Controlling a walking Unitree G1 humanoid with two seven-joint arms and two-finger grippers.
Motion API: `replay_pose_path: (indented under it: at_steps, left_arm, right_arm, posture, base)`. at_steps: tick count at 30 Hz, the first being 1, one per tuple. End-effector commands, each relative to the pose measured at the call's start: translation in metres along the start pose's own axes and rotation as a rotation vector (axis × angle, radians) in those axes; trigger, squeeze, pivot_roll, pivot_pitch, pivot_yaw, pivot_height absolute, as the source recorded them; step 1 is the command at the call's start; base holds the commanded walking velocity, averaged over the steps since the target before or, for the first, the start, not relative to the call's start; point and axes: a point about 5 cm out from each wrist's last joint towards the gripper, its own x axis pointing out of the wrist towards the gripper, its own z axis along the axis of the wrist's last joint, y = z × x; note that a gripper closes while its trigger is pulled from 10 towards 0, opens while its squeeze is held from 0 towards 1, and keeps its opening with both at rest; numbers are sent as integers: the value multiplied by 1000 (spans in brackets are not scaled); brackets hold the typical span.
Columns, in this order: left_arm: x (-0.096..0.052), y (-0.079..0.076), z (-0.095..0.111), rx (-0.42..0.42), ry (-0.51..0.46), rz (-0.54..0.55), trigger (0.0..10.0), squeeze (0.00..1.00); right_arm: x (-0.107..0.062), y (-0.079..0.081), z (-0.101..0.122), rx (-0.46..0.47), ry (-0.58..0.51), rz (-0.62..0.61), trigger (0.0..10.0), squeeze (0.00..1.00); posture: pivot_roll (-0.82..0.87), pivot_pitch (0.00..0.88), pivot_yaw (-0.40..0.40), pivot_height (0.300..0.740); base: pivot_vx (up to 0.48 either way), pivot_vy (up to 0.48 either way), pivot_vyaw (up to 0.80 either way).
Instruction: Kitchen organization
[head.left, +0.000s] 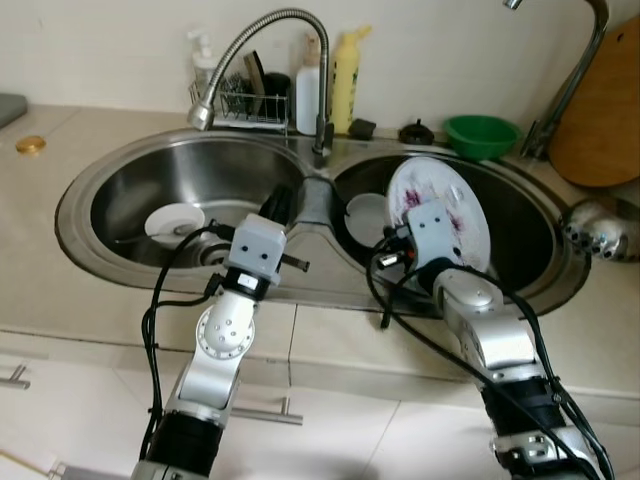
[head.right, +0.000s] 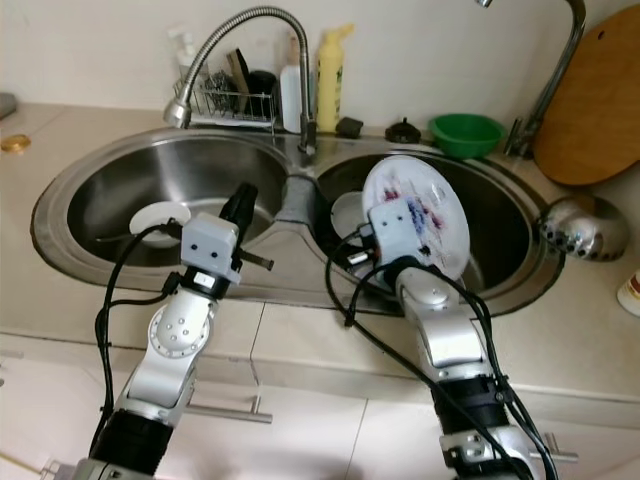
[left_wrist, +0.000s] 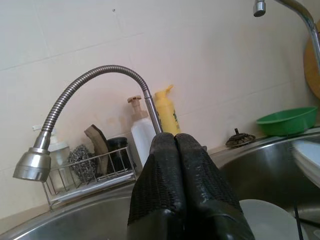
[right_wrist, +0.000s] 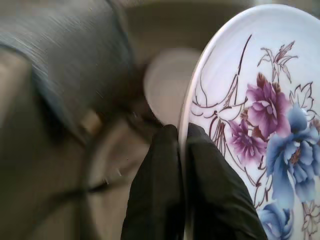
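Double stainless-steel sink (head.left: 100, 190) set in a beige counter, flexible steel gooseneck faucet (head.left: 250, 40) arching over the left basin.

Right gripper (right_wrist: 181, 145): two black fingers pinching the rim of a white round plate with purple and blue flowers (head.left: 445, 215); plate held nearly upright over the right basin. The right wrist view adds the flower print in detail and the rim seated between the fingers, background blurred.

Left gripper (left_wrist: 176, 145): fingers pressed together, holding nothing, above the right side of the left basin. The left wrist view adds a steel scourer (left_wrist: 80, 162) in the wire rack (head.left: 250, 105).

Left basin: small white dish (head.left: 175, 220) near the drain. Right basin: another white dish (head.left: 365, 215) behind the held plate.

Back ledge: yellow squeeze bottle (head.left: 348, 80), white bottle (head.left: 309, 95), green plastic bowl (head.left: 482, 135). Far right: round wooden board (head.left: 605, 110) leaning on the wall.
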Motion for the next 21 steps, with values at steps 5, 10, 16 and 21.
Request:
replay_pose_path:
  at_steps: [5,10,16,21]
  left_arm:
    - [1,-2,-2,8,14,-15,10000,0]
    - [0,-3,-2,8,18,-20,10000,0]
    - [-1,-3,-3,11,23,-18,10000,0]
    - [-1,-3,-4,10,25,-20,10000,0]
  right_arm:
    - [3,-5,-11,86,103,-36,10000,0]
    - [4,-7,-23,74,179,-57,10000,0]
    - [3,-2,-25,40,191,-40,10000,1000]
    - [3,1,-24,56,189,-38,10000,1000]
  posture:
    - [-65,0,-44,740]
    - [-64,0,-42,740]
    - [-62,0,-44,740]
    - [-63,0,-42,740]
  base:
    - [0,0,0]
    - [0,0,0]
    - [0,0,0]
    - [0,0,0]
